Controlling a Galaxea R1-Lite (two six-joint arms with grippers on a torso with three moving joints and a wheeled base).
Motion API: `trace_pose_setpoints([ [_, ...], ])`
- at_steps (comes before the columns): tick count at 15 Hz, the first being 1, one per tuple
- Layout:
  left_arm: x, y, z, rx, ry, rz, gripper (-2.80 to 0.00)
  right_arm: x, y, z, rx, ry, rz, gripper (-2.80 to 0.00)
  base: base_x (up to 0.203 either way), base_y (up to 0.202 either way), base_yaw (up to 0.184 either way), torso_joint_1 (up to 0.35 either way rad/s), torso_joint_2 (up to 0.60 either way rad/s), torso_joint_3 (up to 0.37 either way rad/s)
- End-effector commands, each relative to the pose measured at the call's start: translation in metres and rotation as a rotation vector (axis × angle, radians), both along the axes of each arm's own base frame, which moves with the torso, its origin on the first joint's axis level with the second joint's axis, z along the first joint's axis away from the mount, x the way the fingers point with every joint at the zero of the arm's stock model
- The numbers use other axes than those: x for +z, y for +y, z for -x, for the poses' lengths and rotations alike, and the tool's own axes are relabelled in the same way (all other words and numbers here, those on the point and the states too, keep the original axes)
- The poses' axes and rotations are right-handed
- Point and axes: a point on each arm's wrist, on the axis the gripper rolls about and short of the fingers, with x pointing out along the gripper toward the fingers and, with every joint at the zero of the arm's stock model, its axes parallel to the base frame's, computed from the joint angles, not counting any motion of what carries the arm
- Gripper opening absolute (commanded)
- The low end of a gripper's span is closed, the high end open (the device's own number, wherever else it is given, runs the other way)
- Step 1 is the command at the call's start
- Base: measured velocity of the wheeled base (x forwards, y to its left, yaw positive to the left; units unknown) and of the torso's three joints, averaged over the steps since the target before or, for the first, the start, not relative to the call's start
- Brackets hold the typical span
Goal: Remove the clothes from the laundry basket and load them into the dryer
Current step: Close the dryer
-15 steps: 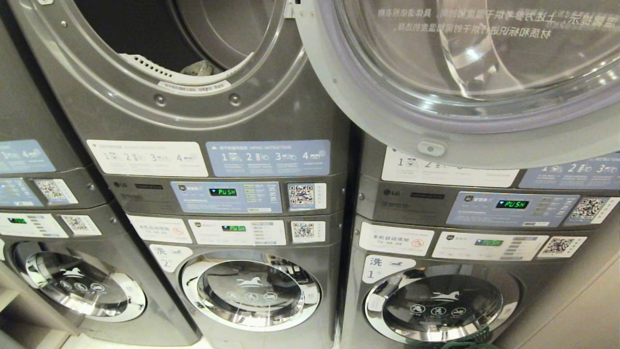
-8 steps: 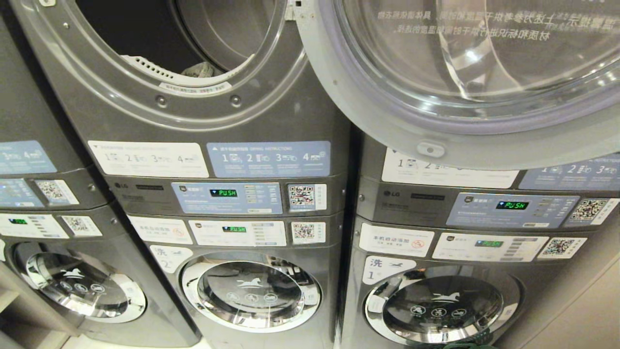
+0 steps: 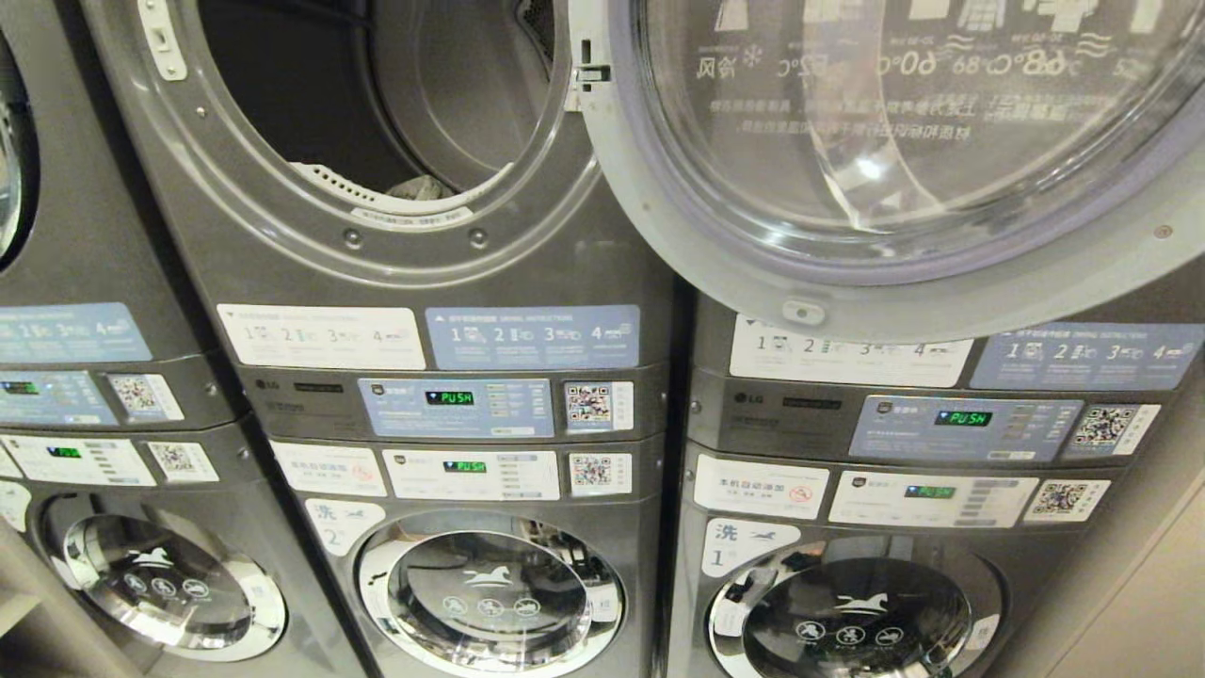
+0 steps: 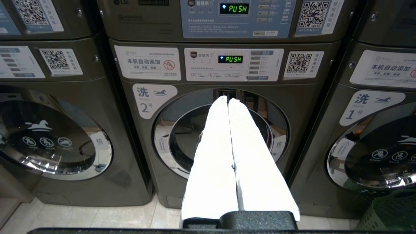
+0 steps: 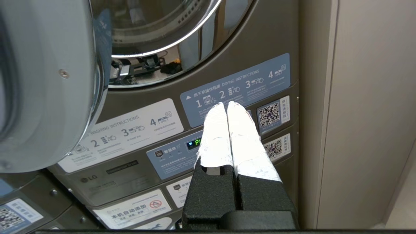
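Observation:
The upper dryer [image 3: 414, 259] stands with its round door [image 3: 894, 273] swung open to the right. A pale bit of clothes [image 3: 421, 187] lies at the bottom lip of the drum. A corner of the green laundry basket [image 4: 390, 211] sits on the floor by washer 1. My left gripper [image 4: 228, 99] is shut and empty, level in front of washer 2's door [image 4: 182, 136]. My right gripper [image 5: 227, 104] is shut and empty, raised before the right machine's instruction labels [image 5: 234, 87], beside the open door's rim [image 5: 65, 97]. Neither arm shows in the head view.
Three stacked washer-dryer units stand side by side, with control panels [image 3: 457, 407] reading PUSH. A beige wall panel [image 5: 367, 113] runs close on the right gripper's far side. Pale tiled floor [image 4: 97, 217] lies below the washers.
The whole head view has slid downward as the camera rose, so more of the drum opening and door now shows. The machines themselves have not moved.

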Motion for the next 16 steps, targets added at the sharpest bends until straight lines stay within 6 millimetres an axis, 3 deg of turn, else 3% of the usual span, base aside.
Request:
trace_pose_setpoints([
  [1, 0.000, 0.000, 0.000, 0.001, -0.004, 0.000, -2.80, 0.000, 0.000, -0.005, -0.004, 0.013, -0.002, -2.80, 0.000, 0.000, 0.000, 0.009, 0.00, 0.205],
  [6, 0.000, 0.000, 0.000, -0.002, -0.004, -0.001, -2.80, 0.007, -0.003, -0.060, -0.023, 0.017, -0.008, -2.80, 0.000, 0.000, 0.000, 0.000, 0.00, 0.161],
  [9, 0.000, 0.000, 0.000, 0.000, -0.004, 0.000, -2.80, 0.000, -0.010, -0.094, -0.055, 0.003, -0.036, -2.80, 0.000, 0.000, 0.000, 0.001, 0.00, 0.014],
  [13, 0.000, 0.000, 0.000, -0.002, -0.002, -0.003, -2.80, -0.006, -0.015, -0.114, -0.058, -0.002, -0.051, -2.80, 0.000, 0.000, 0.000, 0.000, 0.00, 0.000],
  [16, 0.000, 0.000, 0.000, -0.002, -0.002, -0.003, -2.80, -0.007, -0.015, -0.132, 0.035, -0.070, -0.045, -2.80, 0.000, 0.000, 0.000, 0.000, 0.00, 0.000],
])
